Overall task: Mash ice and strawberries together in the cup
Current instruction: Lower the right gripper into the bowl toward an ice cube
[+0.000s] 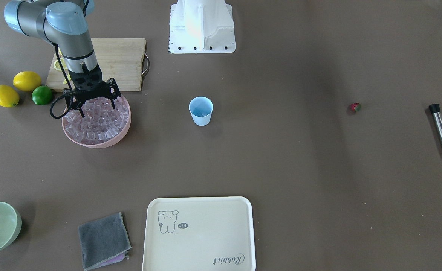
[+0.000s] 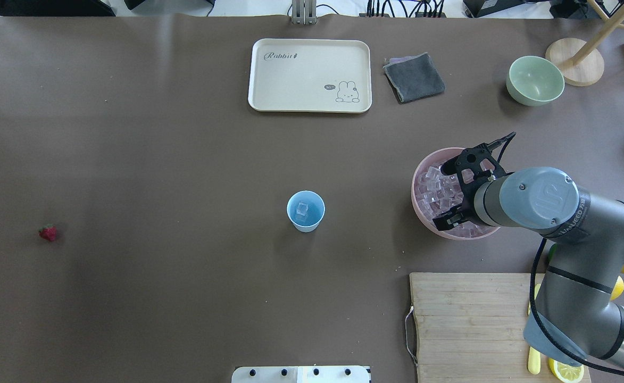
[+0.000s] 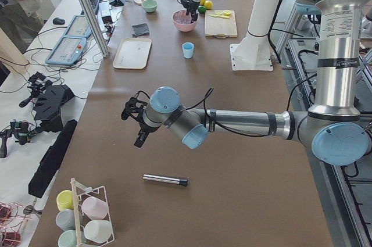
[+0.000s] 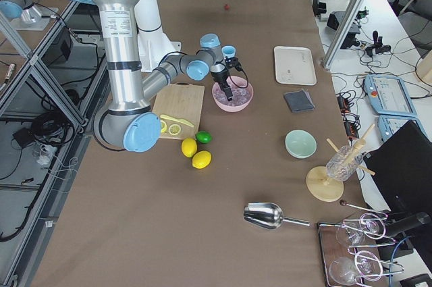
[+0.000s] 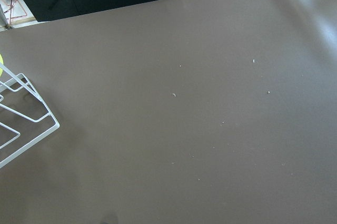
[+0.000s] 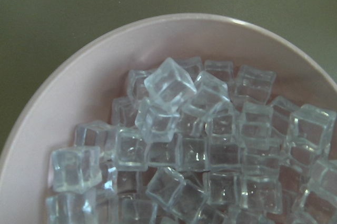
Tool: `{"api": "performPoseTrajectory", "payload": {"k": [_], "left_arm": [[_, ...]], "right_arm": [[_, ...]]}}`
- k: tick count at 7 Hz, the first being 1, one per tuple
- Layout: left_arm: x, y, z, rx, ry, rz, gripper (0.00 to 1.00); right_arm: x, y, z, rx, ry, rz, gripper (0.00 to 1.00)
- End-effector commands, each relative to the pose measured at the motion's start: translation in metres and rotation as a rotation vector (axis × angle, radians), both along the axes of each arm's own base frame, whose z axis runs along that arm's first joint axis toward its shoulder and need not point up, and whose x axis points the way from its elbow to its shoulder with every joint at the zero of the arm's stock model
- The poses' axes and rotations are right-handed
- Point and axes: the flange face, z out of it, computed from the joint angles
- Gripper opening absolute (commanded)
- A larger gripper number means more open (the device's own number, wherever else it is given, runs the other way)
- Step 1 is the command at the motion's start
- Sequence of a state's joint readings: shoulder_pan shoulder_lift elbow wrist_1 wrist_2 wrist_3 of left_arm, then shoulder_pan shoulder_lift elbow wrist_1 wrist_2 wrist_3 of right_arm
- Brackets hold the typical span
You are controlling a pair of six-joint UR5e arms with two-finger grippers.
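the right gripper (image 1: 97, 107) hangs over the round pink plastic bowl (image 1: 104, 144), its two black fingers spread wide apart and holding nothing, tips down at the level of the heap of small clear glassy ice cubes (image 1: 92, 122) that fills the bowl; whether the tips touch the cubes cannot be told. the right wrist view looks straight down on the piled cubes against the bowl's pale wall. the small light-blue plastic cup (image 1: 201, 111) stands upright near the middle of the brown table (image 1: 281, 169), well apart from the bowl, and the overhead view shows one clear cube (image 2: 302, 210) lying in its bottom. the tiny red strawberry with a green cap (image 1: 355, 107) lies alone on the table, far off on the cup's other side. beyond it lies a slim steel rod with a black end (image 1: 441, 130). the left gripper (image 3: 129, 125) hovers above bare table near that rod, its fingers spread wide open.
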State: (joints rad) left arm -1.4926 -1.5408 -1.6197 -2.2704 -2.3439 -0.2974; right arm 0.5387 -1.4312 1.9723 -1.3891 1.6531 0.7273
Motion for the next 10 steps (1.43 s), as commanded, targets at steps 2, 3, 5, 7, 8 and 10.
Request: {"api": "performPoseTrajectory", "payload": {"k": [2,3,5,7,8,10], "left_arm": [[0.0,-0.001,0.001,-0.002,0.001,-0.001,0.98],[0.0,-0.001,-0.002,0.004,0.001,-0.001,0.98],[0.0,0.0,0.001,-0.002,0.001,-0.001,0.98],[0.0,0.0,0.001,-0.002,0.001,-0.001,0.98],[0.0,0.001,0.001,-0.002,0.001,-0.001,0.98],[0.0,0.0,0.0,0.0,0.002,-0.002,0.98]], "right_arm": [[-0.021,-0.016,0.008,-0.012,0.025,0.008,0.81],[-0.021,-0.018,0.005,-0.017,0.024,0.004,0.56],[-0.013,-0.031,-0.019,-0.04,0.018,0.014,0.0],[0.007,-0.038,-0.029,-0.07,0.007,0.025,0.0],[0.006,-0.039,-0.028,-0.072,0.008,0.026,0.0],[0.008,-0.04,-0.031,-0.064,0.004,0.036,0.0]]}}
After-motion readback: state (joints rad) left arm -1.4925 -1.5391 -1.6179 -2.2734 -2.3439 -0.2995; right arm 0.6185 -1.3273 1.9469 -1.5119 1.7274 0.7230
